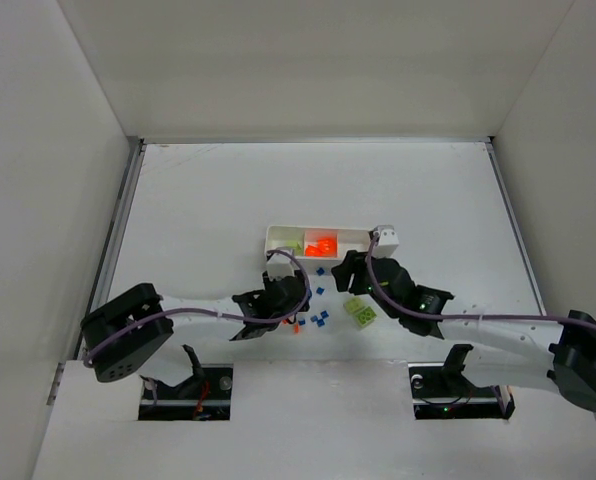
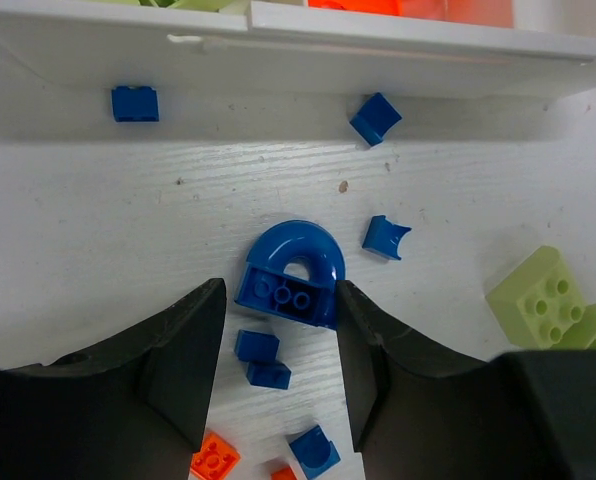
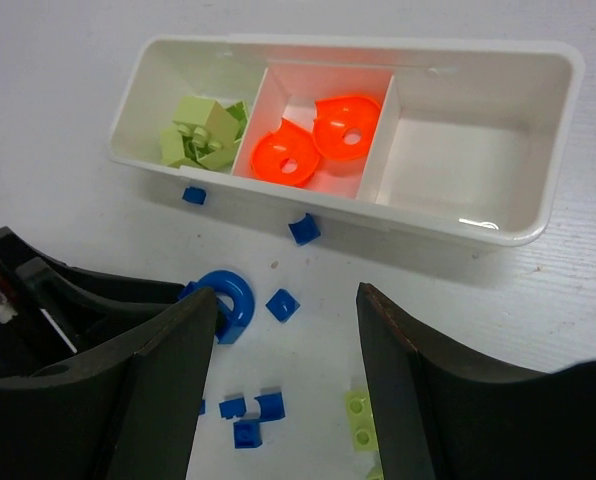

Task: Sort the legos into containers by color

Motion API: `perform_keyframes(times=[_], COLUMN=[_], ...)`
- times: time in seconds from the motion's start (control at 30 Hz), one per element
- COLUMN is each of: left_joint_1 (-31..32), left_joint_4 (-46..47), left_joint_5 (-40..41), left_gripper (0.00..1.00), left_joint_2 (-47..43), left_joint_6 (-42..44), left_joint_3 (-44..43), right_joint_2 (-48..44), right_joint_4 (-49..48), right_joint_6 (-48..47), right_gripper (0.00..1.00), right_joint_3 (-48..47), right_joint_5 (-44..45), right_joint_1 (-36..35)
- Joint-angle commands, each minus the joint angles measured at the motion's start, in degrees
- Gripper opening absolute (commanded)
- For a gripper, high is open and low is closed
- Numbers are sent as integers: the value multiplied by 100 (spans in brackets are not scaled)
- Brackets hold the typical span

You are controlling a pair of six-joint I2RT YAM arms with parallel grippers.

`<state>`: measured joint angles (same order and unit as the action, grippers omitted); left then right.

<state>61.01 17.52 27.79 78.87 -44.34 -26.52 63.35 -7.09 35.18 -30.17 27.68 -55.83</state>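
**Layout of the work surface.** A long shallow white plastic tray (image 1: 274,236) is lying across the middle of the white table (image 1: 208,200), its 3 compartments running left to right. Small lime green plastic bricks (image 3: 200,135) are sitting in the left compartment. 2 round orange plastic pieces (image 3: 318,148) are lying side by side in the middle compartment. Small blue plastic bricks (image 2: 135,103) are lying loose on the table before the tray, 2 of them near its wall. A blue plastic arch brick (image 2: 296,270) is resting nearer still, between the fingers of the left gripper (image 2: 278,350). Studded lime green plastic blocks (image 2: 543,297) are lying to its right.
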Motion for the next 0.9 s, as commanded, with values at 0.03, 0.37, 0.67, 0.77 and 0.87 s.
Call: perform_keyframes(times=[0.03, 0.37, 0.67, 0.77, 0.87], left_joint_1=[-15, 90, 135, -15, -252], left_joint_4=[-3, -248, -855, -759, -540], left_joint_5=[16, 104, 69, -98, -317], left_gripper=[44, 24, 22, 22, 22], left_joint_2=[119, -564, -1559, -1121, -401], left_joint_6=[39, 13, 144, 337, 513], left_joint_3=[-257, -178, -756, -1257, -1811], right_joint_2=[-270, -560, -1368, -1667, -1975], right_joint_4=[-240, -179, 409, 638, 858], right_joint_6=[59, 68, 305, 542, 770], right_gripper=[64, 64, 63, 61, 54], right_joint_3=[82, 249, 600, 793, 943], right_joint_5=[97, 106, 386, 519, 537], right_joint_1=[42, 130, 376, 516, 674])
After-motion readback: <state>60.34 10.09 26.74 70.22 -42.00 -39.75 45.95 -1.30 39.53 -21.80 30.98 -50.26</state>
